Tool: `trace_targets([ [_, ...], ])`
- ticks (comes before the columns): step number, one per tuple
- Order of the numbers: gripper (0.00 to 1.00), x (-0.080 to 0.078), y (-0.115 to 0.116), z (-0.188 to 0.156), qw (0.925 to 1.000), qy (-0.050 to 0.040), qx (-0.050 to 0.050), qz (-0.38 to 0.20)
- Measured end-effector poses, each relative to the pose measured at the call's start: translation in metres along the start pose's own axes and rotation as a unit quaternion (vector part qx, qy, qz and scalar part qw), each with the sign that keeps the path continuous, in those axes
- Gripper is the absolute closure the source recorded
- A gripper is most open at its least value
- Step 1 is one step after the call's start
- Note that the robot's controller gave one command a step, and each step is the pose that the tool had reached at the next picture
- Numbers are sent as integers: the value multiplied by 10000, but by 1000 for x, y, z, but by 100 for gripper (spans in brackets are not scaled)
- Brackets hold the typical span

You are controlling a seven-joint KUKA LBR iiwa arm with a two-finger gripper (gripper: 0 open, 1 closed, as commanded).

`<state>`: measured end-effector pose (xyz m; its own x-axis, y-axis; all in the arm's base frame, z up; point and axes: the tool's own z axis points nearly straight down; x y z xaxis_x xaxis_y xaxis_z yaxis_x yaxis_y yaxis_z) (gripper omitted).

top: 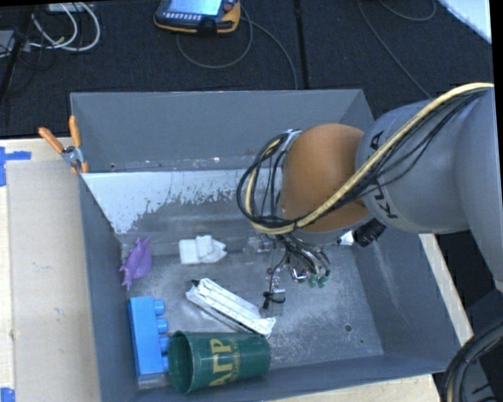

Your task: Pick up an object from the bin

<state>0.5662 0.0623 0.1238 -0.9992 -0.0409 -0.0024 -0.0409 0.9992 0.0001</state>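
Purple toy (pixel 138 260), blue brick (pixel 148 339) and a green cup (pixel 218 359) with yellow lettering, unreadable, lie left. White block (pixel 202 249) mid-bin. Gripper (pixel 279 288), opening indiscernible, hangs at the white strip (pixel 231 307)'s right end.

We look down on the grey metal bin (pixel 220 121) from above and a little to one side, near enough that it takes up most of our view. Its far wall lies toward the top, dark carpet floor (pixel 139 66) beyond; the grey robot arm (pixel 443 169) reaches in from our right.
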Motion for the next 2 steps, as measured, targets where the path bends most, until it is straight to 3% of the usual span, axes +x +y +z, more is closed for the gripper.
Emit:
trace_targets([
  [1,0,34,-5,32,9972,-9,-9,-747],
  [2,0,43,-7,40,9962,-19,-8,-875],
])
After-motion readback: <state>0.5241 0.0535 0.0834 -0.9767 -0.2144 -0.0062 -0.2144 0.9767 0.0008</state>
